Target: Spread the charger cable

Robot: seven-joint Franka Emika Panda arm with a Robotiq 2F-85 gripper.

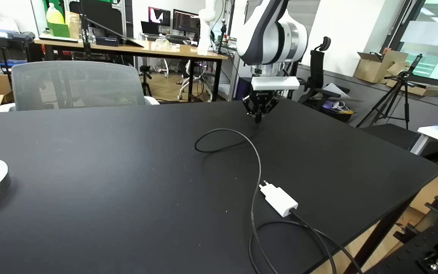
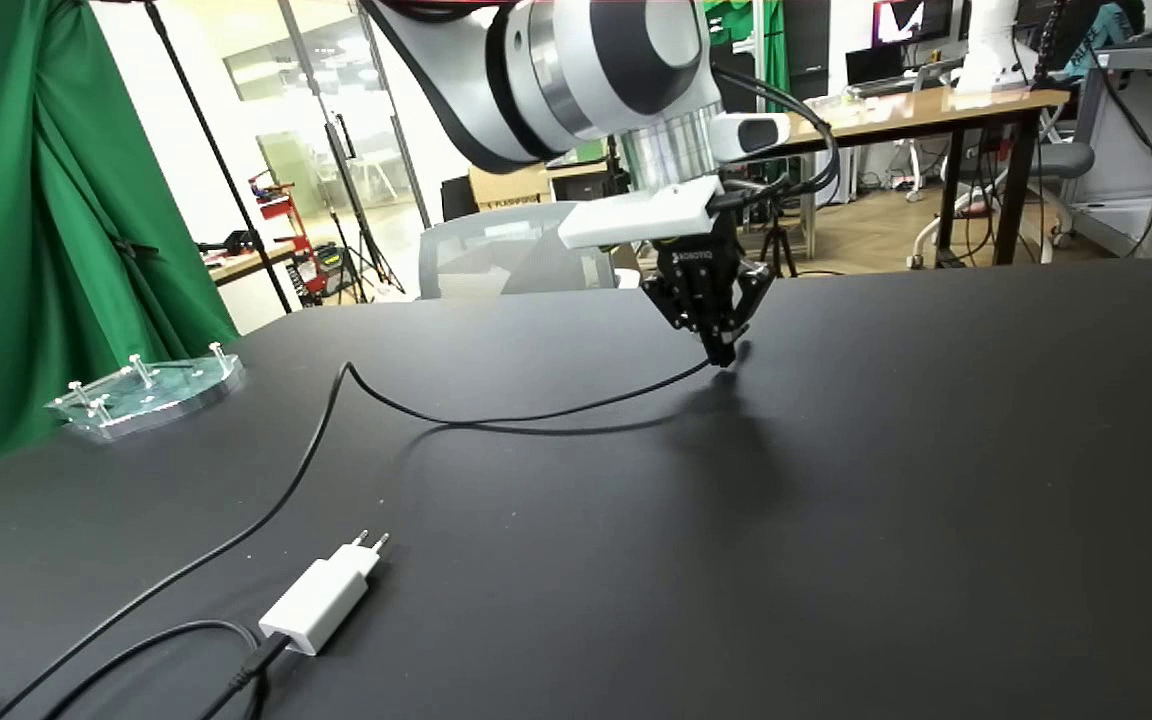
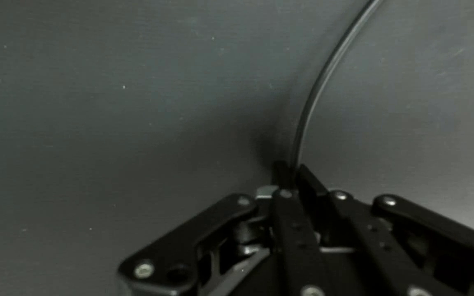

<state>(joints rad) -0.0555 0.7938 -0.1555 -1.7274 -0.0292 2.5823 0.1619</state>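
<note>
Your cable [image 1: 259, 167] is pinched between the fingertips of the gripper [image 2: 721, 352], low over the table [image 1: 108, 182] and near its far edge in both exterior views. From your grip it curves away, standing slightly clear of the surface with its shadow below, then sweeps toward the near side. In an exterior view you see the plug [image 1: 280, 199] lying toward the near edge on the right, prongs pointing away from it, with strands of cable passing over that edge. A clear plate [image 2: 151, 395] sits by the left edge in an exterior view; behind the far edge you have a chair [image 1: 78, 85].
</note>
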